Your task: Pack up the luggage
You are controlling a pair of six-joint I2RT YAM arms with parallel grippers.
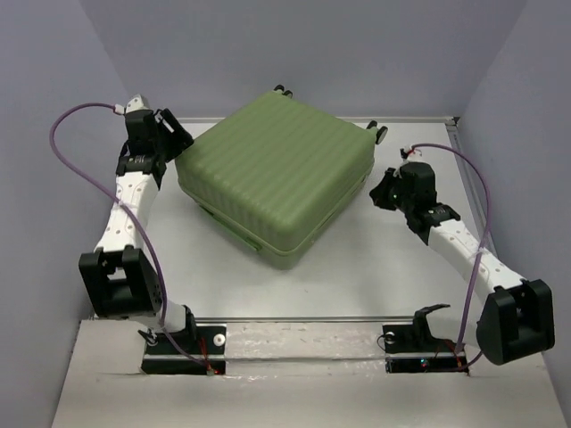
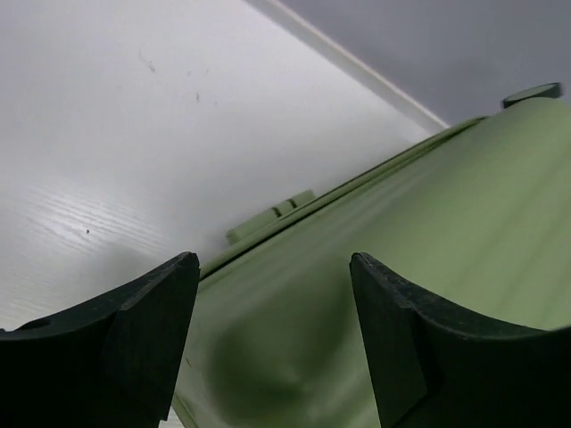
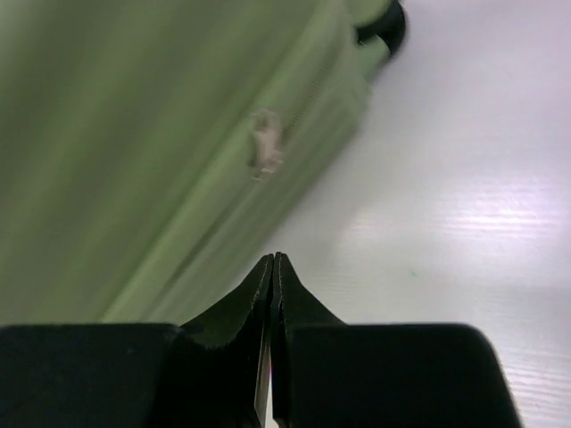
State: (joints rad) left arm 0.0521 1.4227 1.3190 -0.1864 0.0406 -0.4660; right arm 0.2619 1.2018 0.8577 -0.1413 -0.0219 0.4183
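Top view: the luggage [image 1: 277, 178], light green and ribbed, lying shut and flat in the middle of the white table [image 1: 357, 267], black wheels [image 1: 382, 132] toward the far wall. Left arm [image 1: 125, 214] stretched forward along the table's left side, left gripper [image 1: 171, 134] just beside the luggage's left corner. Right arm [image 1: 464, 250] angled in from the right, right gripper [image 1: 382, 191] near the luggage's right edge. Pale grey-violet walls [image 1: 53, 71] on three sides.

Left wrist view: fingers [image 2: 134, 343] spread wide, gripping nothing, framing the green ribbed top and its seam. A small green tab [image 2: 272, 214] on that seam; white tabletop beyond, meeting the grey wall.

Right wrist view: fingertips [image 3: 243, 308] pressed together, holding nothing, above the tabletop just beside the luggage's flank. A pale zipper pull [image 3: 265, 147] on the seam, one black wheel at the top edge, the green surface blurred.
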